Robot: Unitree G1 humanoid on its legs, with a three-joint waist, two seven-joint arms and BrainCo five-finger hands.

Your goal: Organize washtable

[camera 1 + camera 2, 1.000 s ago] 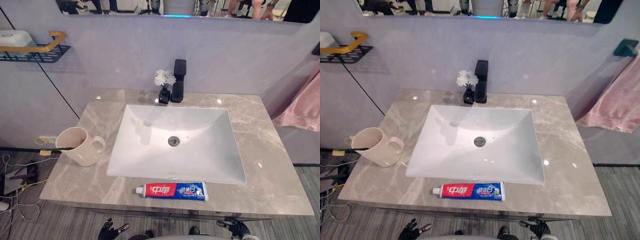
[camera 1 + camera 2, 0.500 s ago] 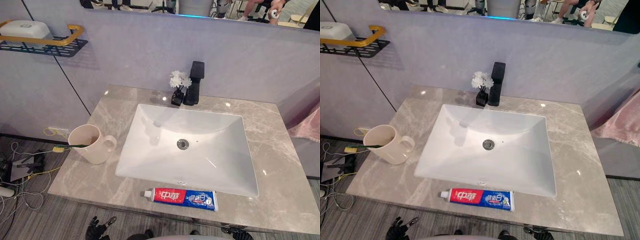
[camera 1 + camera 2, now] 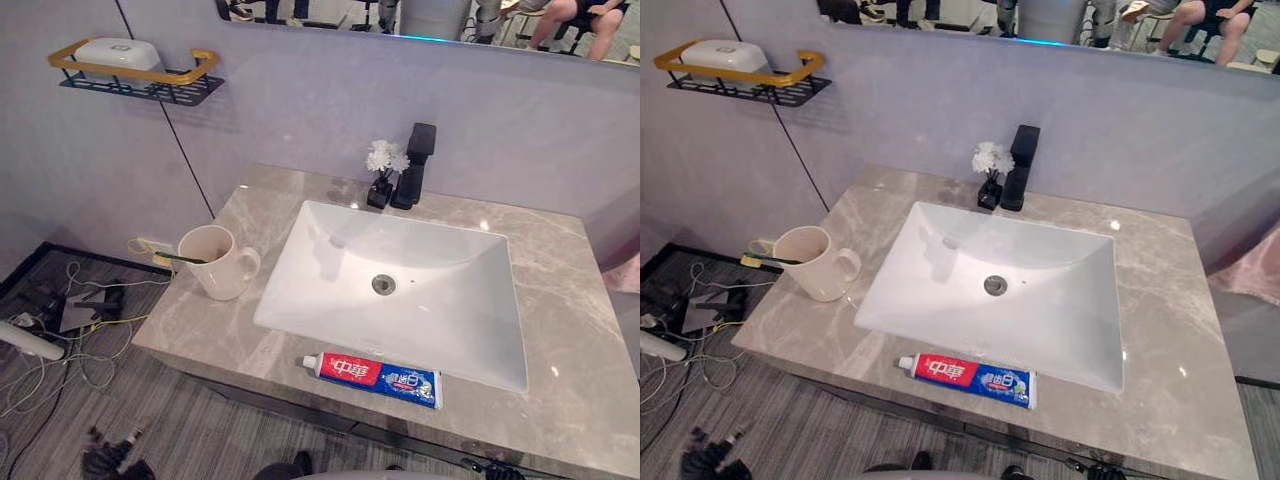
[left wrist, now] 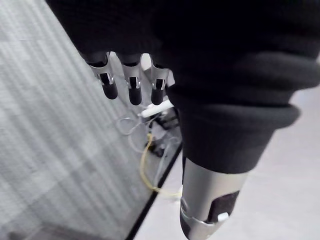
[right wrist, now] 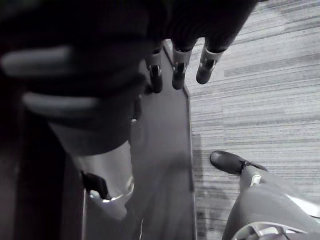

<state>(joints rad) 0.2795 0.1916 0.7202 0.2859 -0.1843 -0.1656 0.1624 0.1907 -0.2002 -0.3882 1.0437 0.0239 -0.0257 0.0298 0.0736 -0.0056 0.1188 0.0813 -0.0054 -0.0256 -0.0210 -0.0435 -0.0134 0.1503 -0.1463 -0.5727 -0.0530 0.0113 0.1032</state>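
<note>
**Left hand (image 4: pixel 134 86) and right hand (image 5: pixel 178 69) open and empty, washtable (image 3: pixel 570 335) just started**

Both hands are below the front edge of the counter, over the striped floor. In each wrist view the fingers are straight and spread, with nothing between them and the thumb. I read this as a reach by the left hand, not a rest pose.

Layout, taken from the sink (image 3: pixel 330 265):
- The toothpaste tube (image 3: pixel 380 373) lies flat in front of the sink, along the counter's front strip. Its cap end is turned toward the mug's side. It is the one loose item lying down, so I judge it the first thing to tidy.
- The mug (image 3: pixel 218 262) stands upright to the left of the sink, with its handle turned toward the basin. That suits a grasp from the sink side.
- The toothbrush (image 3: pixel 176 259) leans in the mug, and one end pokes out over the rim on the side away from the sink (I can't tell which end is up).
- The faucet (image 3: pixel 415 165) stands behind the sink against the wall. The flowers (image 3: pixel 381 168) stand just beside it in a small dark vase. Both look placed on purpose, so I'd leave them.
- The shelf (image 3: pixel 140 78) is fixed to the wall high and well to the left of the sink. It carries a white box (image 3: pixel 118 52).

My judgement is that the tube likely belongs upright in the mug. The left hand is the nearer one to the mug.
</note>
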